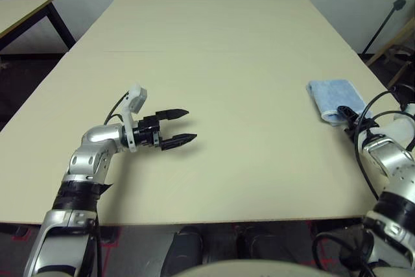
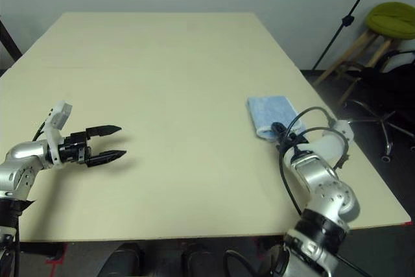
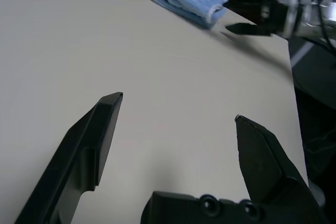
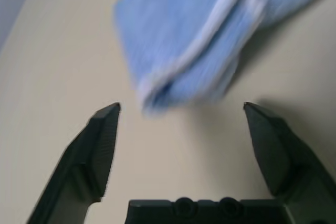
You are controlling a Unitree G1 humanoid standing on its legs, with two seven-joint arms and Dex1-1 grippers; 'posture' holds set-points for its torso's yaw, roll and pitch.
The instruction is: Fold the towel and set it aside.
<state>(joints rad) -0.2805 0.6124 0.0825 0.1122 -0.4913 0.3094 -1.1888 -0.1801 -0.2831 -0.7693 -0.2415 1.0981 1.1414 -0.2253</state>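
Near the right edge of the counter point(image 1: 214, 50), about midway along it, lies the towel point(image 1: 334, 98), a light-blue terry cloth already folded into a compact, thick bundle with white stitched edging showing along one side. Its long axis runs roughly from the counter's near edge toward its far edge, slightly skewed, with the rounded end of the bundle turned toward the robot. The towel rests flat on the counter, and nothing grips it.

Just on the near side of that end sits the right gripper point(image 4: 181, 108), its two black fingers spread wide, the towel lying straight ahead of the gap between them and clear of both tips. In the right wrist view a strip of bare counter separates the fingertips from the cloth, so gripper and towel are close but apart. The right gripper points along the towel's long axis, toward the far edge.

Well apart, a little left of the counter's centre and nearer its front, hangs the left gripper point(image 1: 178, 126), likewise spread wide and holding nothing; it points across the counter toward the towel, with a broad stretch of bare surface between them.

The right arm is by far the nearer. Judged from this layout, the fold appears complete and the towel set aside at the counter's right edge.
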